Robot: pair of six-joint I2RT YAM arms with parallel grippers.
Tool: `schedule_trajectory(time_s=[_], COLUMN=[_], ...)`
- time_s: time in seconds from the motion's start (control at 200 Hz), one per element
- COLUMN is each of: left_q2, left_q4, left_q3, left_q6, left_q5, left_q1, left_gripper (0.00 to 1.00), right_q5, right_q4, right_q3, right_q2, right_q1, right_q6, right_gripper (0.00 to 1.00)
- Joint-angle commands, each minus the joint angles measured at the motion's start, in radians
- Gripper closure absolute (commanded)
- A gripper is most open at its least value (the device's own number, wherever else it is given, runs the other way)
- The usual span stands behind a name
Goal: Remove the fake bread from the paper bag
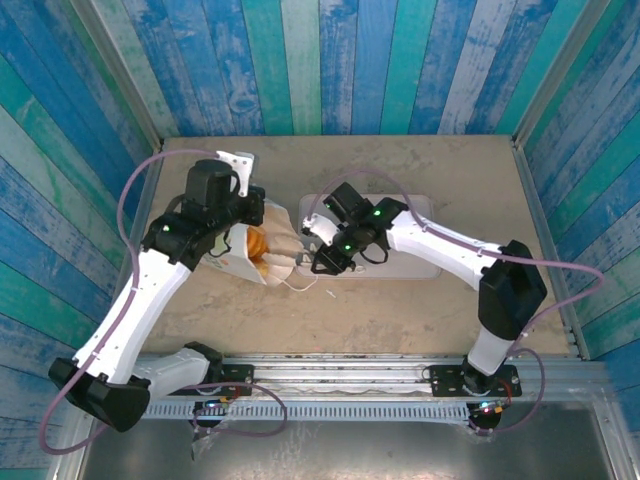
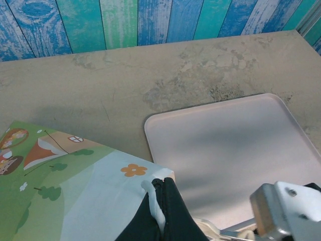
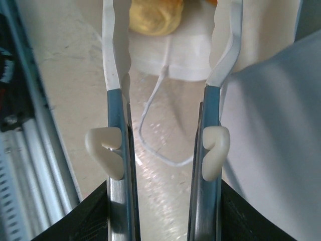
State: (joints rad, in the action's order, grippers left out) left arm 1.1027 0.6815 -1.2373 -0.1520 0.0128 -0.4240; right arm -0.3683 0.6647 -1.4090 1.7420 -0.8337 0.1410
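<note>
Left gripper point(image 2: 162, 193) pinched shut on paper bag point(image 2: 75, 181) handle, probably propping its mouth open; right gripper point(image 3: 169, 30), jaws wide, lined up at bag mouth toward fake bread point(image 3: 153, 15) just inside.

Fake bread point(image 1: 257, 244) mostly hidden inside the paper bag point(image 1: 282, 256)

paper bag point(image 1: 283, 251) sideways, fake bread point(image 1: 257, 243) seemingly inside

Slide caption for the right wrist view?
Right pincer open, facing yellow bread in the bag mouth; cord handle trails onto the table.
</note>
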Motion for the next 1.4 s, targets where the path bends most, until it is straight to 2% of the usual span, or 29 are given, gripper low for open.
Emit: schedule_trajectory(time_s=[0.0,0.22,0.381,0.481,0.606,0.676,0.761,0.992,1.222,1.392], left_q2=[0.014,0.014,0.008,0.002,-0.003,-0.004,-0.005,-0.029,-0.034,-0.023], left_q4=[-0.060,-0.081,-0.090,-0.104,-0.121,-0.125,-0.137,-0.247,-0.304,-0.326], left_q3=[-0.010,-0.002,0.010,0.022,0.037,0.041,0.048,0.100,0.118,0.124], left_q6=[0.007,0.003,0.000,-0.010,-0.020,-0.025,-0.039,-0.088,-0.099,-0.126], left_q5=[-0.020,-0.032,-0.037,-0.036,-0.024,-0.006,0.038,0.105,0.098,0.093], left_q1=[-0.004,-0.004,-0.004,-0.004,-0.004,-0.004,-0.004,-0.004,-0.004,-0.004], left_gripper=[1.00,1.00,1.00,1.00,1.00,1.00,1.00,1.00,1.00,1.00], right_q5=[0.119,0.224,0.221,0.191,0.185,0.192,0.191,0.058,-0.062,-0.095], right_q4=[-0.055,-0.083,-0.107,-0.108,-0.089,-0.076,-0.071,-0.011,0.169,0.247], right_q3=[-0.039,-0.097,-0.146,-0.182,-0.202,-0.200,-0.181,-0.134,-0.129,-0.087], right_q2=[0.030,0.108,0.159,0.188,0.201,0.182,0.135,0.018,-0.025,-0.113], right_q1=[-0.026,-0.075,-0.076,-0.077,-0.079,-0.079,-0.079,-0.033,0.044,0.116], right_q6=[0.057,0.119,0.130,0.123,0.104,0.089,0.060,-0.084,-0.116,-0.115], right_gripper=[0.52,0.47,0.46,0.48,0.55,0.60,0.62,0.61,0.61,0.61])
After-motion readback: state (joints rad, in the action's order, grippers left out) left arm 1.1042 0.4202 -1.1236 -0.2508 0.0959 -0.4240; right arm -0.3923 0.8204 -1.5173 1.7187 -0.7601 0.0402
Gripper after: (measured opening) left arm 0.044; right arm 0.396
